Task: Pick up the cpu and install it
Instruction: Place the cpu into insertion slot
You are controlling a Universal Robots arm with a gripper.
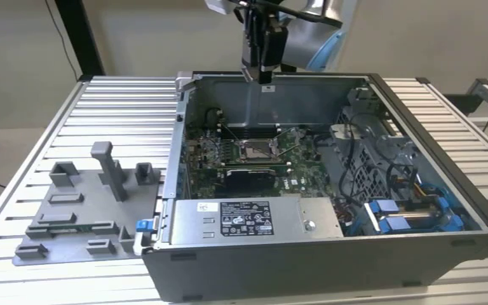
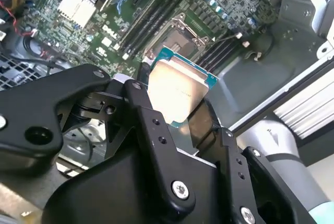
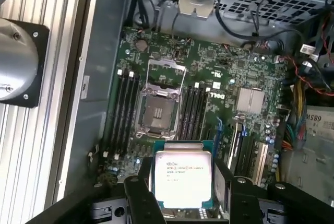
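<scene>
Pincer [image 1: 265, 77] is hanging high over the open computer case [image 1: 312, 264], closed on the cpu [image 3: 182, 179]. It is pinching the small square by two opposite edges, and the pale metal top is facing back toward the wrist. I take that grip to be deliberate: it is leaving the underside free to go down flat. Carrying the cpu this high is also sparing the case walls and cables a knock.

Below the pincer the socket [image 3: 158, 112] is lying bare, its metal frame [image 3: 166, 75] swung up out of the way, so the seat is waiting for the cpu. Nothing is sitting in it, so I judge the installing not yet done. Memory slots [image 3: 125, 109] are running along either side of the socket on the green board [image 3: 219, 72].

The first wrist view is looking almost straight down past the cpu, showing the socket's dark open square. I cannot tell from it whether the two are lined up. The second wrist view is coming in at a slant, catching the cpu's green rim [image 2: 211, 80] and the black fingers [image 2: 136, 94] hugging it, which the top-down look is flattening. The exterior view alone is giving the height of the pincer above the board. It is also showing things well apart from the pincer: the power supply [image 1: 253, 219] at the case's near wall, and a grey fixture [image 1: 83, 210] out on the slatted table [image 1: 117, 108], off to the exterior view's left.
</scene>
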